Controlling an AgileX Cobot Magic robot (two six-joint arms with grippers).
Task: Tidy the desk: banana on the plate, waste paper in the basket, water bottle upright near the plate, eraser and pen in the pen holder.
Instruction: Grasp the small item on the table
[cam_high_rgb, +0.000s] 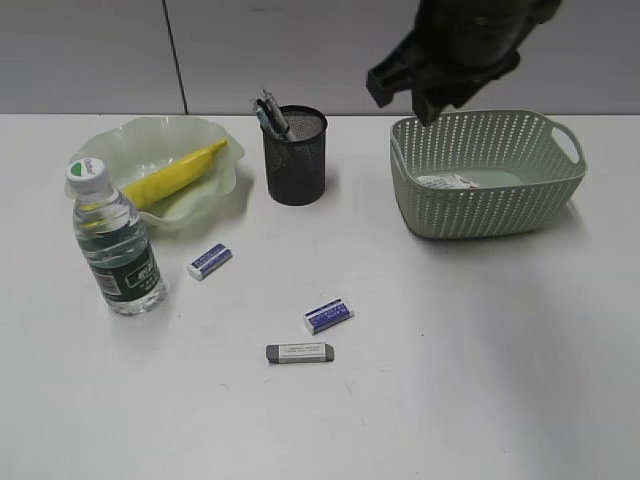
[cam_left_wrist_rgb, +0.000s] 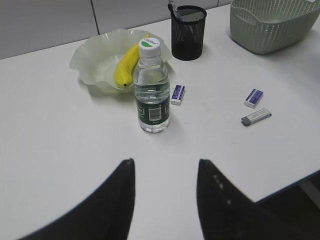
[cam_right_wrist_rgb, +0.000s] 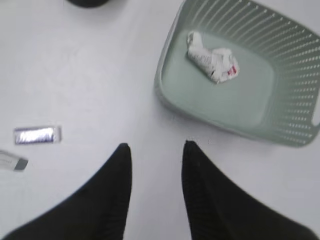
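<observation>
The banana (cam_high_rgb: 180, 172) lies in the wavy pale green plate (cam_high_rgb: 120, 140). Just in front of the plate the water bottle (cam_high_rgb: 115, 245) stands upright. Pens (cam_high_rgb: 270, 115) stick out of the black mesh pen holder (cam_high_rgb: 296, 155). Three erasers lie loose on the desk (cam_high_rgb: 480, 350): two white-and-blue ones (cam_high_rgb: 210, 261) (cam_high_rgb: 329, 316) and a grey one (cam_high_rgb: 300, 352). The waste paper (cam_right_wrist_rgb: 212, 57) rests inside the basket (cam_right_wrist_rgb: 165, 75). My right gripper (cam_right_wrist_rgb: 156, 147) hovers open and empty over the desk beside the basket's near left corner. My left gripper (cam_left_wrist_rgb: 165, 162) is open and empty, short of the bottle (cam_left_wrist_rgb: 152, 90).
The right arm (cam_high_rgb: 460, 45) hangs above the basket's back left corner in the exterior view. The desk's edge (cam_left_wrist_rgb: 295, 180) shows at the lower right of the left wrist view.
</observation>
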